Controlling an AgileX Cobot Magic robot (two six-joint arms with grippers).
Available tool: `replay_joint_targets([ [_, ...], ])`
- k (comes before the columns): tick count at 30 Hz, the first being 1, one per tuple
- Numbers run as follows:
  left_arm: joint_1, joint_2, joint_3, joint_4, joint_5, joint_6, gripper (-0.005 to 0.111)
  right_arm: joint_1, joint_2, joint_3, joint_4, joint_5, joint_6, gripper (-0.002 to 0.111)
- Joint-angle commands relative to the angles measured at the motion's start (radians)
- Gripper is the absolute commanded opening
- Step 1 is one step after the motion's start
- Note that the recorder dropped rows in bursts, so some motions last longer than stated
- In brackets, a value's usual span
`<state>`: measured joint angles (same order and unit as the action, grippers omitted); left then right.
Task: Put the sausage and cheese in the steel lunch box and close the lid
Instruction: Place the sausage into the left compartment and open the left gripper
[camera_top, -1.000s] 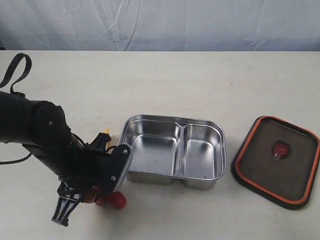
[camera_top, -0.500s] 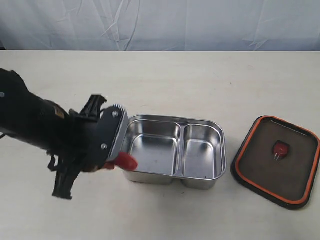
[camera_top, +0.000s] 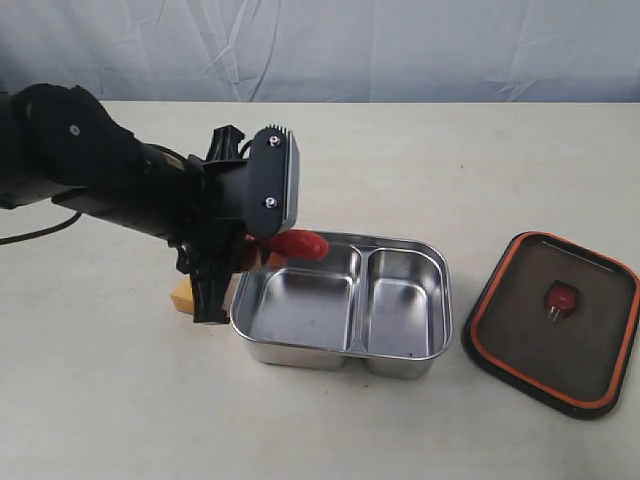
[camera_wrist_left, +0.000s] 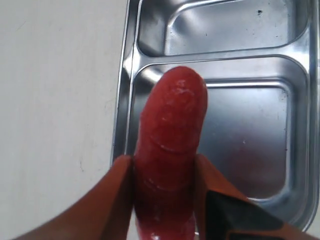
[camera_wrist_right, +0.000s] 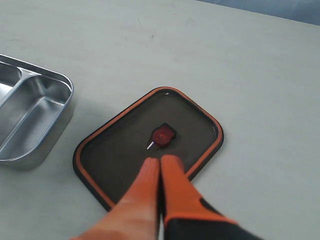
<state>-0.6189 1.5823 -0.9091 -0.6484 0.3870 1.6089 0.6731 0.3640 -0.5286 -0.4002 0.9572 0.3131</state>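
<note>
My left gripper (camera_top: 264, 250) is shut on the glossy red sausage (camera_top: 298, 243), holding it over the left rim of the steel lunch box (camera_top: 440, 300). In the left wrist view the sausage (camera_wrist_left: 170, 150) sits between the orange fingers (camera_wrist_left: 112, 200), with its tip above the box's (camera_wrist_left: 122, 100) larger compartment. Both compartments are bare. The yellow cheese (camera_top: 183, 296) lies on the table left of the box, partly hidden by the arm. The dark lid (camera_top: 520, 330) rests underside up at the right. My right gripper (camera_wrist_right: 160, 160) hangs shut and empty over the lid (camera_wrist_right: 120, 150), near its red valve (camera_wrist_right: 163, 135).
A pale tabletop (camera_top: 400, 160) stretches behind the box, with a wrinkled white backdrop (camera_top: 400, 50) along its far edge. The bulky black left arm (camera_top: 90, 170) fills the left side. In the right wrist view the box's corner (camera_wrist_right: 35, 107) lies close to the lid.
The left gripper lifted the sausage from the table in front of the box's left corner and carried it up over the box's left rim. The cheese has come into sight.
</note>
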Motion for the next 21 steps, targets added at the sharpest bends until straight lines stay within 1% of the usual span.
replay_joint_targets([
  [1,-0.002,0.045,-0.032,-0.031,0.001,-0.002,0.0,-0.003,-0.004,0.004,-0.009,-0.003,0.001,-0.001],
  [8,-0.002,0.069,-0.039,-0.097,0.002,0.002,0.001,-0.003,-0.004,0.004,-0.009,-0.003,0.001,-0.001],
  [10,-0.002,0.069,-0.039,-0.128,0.007,0.002,0.007,-0.003,-0.004,0.004,-0.009,-0.003,0.001,-0.001],
  [12,-0.002,0.069,-0.039,-0.153,0.014,0.015,0.017,-0.003,-0.004,0.004,-0.009,-0.003,0.001,-0.001],
  [15,-0.002,0.069,-0.039,-0.207,0.027,0.054,0.038,-0.003,-0.004,0.004,-0.009,-0.003,0.001,-0.001],
  [17,-0.002,0.069,-0.039,-0.221,0.025,0.078,0.047,-0.003,-0.004,0.004,-0.009,-0.003,0.001,-0.001],
  [19,-0.002,0.069,-0.039,-0.221,0.015,0.078,0.053,-0.003,-0.004,0.004,-0.009,-0.003,0.001,-0.001],
  [21,-0.002,0.069,-0.039,-0.221,0.012,0.078,0.056,-0.003,-0.004,0.004,-0.009,-0.003,0.001,-0.001],
])
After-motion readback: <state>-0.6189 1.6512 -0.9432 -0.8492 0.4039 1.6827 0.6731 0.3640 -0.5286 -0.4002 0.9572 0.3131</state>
